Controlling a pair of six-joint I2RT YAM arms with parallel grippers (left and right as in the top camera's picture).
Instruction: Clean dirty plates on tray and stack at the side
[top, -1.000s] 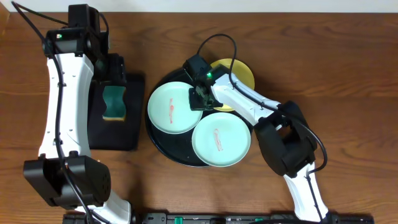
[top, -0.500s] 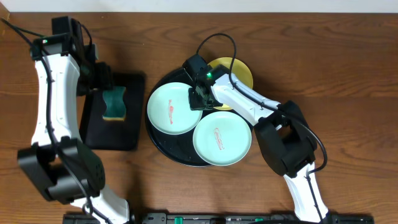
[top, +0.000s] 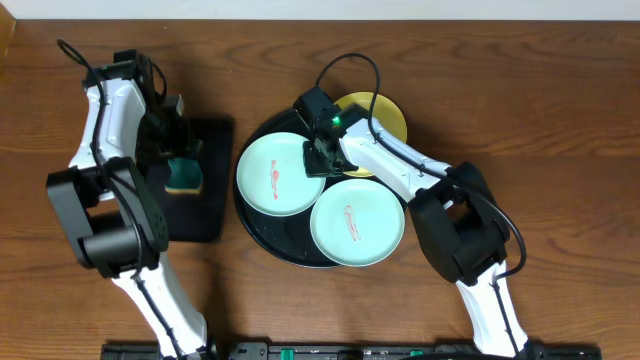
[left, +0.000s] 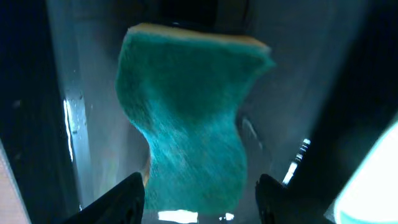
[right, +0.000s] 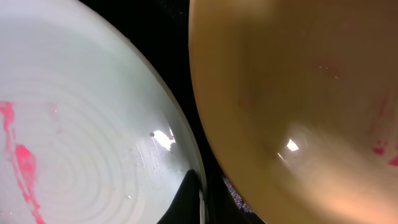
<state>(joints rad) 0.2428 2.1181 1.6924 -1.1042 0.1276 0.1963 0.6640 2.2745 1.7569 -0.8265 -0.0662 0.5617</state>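
Observation:
The round black tray (top: 262, 232) holds two mint plates with red smears, one on the left (top: 272, 175) and one at the front right (top: 357, 222). The yellow plate (top: 388, 115) lies at the tray's back right. My right gripper (top: 322, 157) is at the left mint plate's right rim. In the right wrist view one finger (right: 190, 198) lies on that plate's (right: 81, 124) rim beside the yellow plate (right: 298, 93); the other finger is hidden. My left gripper (top: 178, 148) is open, its fingertips (left: 200, 200) either side of a green sponge (left: 186, 118).
The sponge (top: 183, 173) lies on a smaller rectangular black tray (top: 195, 215) left of the round tray. A black cable loops above the right arm near the yellow plate. Bare wooden table lies to the far right and at the front.
My left arm has changed pose, its elbow moving toward the back, and its gripper now sits low over the sponge's far end. The right arm and the plates have not moved.

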